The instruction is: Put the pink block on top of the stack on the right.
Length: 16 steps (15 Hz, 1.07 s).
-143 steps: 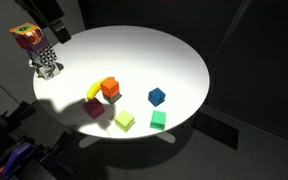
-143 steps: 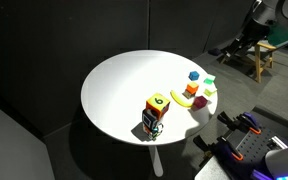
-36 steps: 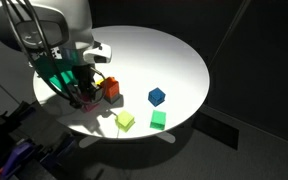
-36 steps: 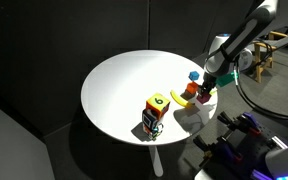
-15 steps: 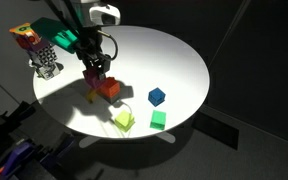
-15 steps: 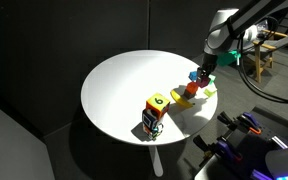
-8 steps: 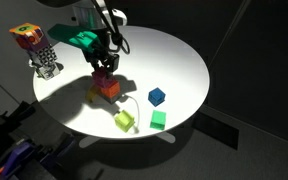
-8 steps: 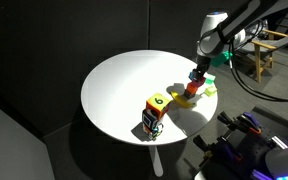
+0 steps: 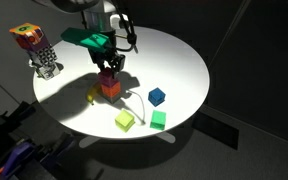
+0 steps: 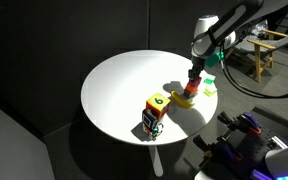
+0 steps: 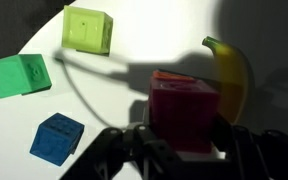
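My gripper (image 9: pixel 109 67) is shut on the pink block (image 11: pixel 184 112), a magenta cube filling the space between the dark fingers (image 11: pixel 235 137) in the wrist view. In both exterior views the block hangs right above the stack (image 9: pixel 110 89) of an orange-red cube on a grey one, and I cannot tell whether it touches the top one. The stack (image 10: pixel 190 92) stands some way in from the table's edge. In the wrist view the pink block hides nearly all of the stack; only an orange rim (image 11: pixel 160 76) shows at its upper left edge.
A yellow banana-shaped block (image 11: pixel 230 75) lies beside the stack. A lime cube (image 9: pixel 125 121), a green cube (image 9: pixel 158 120) and a blue cube (image 9: pixel 157 96) sit nearby on the round white table (image 9: pixel 174 55). A colourful toy (image 9: pixel 39 50) stands at the table's rim.
The gripper has carried the pink block sideways, from beside the stack to directly over it, after closing on the block. The other blocks have not moved.
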Each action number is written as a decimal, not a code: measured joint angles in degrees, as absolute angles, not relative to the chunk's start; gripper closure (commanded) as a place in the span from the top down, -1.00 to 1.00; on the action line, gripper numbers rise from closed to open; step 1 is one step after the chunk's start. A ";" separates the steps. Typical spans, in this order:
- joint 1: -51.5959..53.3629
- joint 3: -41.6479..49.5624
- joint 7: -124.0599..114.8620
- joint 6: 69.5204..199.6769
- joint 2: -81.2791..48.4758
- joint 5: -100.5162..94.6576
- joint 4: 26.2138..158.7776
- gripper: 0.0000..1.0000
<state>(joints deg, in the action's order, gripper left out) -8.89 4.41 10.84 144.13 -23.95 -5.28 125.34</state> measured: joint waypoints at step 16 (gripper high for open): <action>-10.47 4.41 12.78 141.09 -23.94 -1.92 125.60 1.00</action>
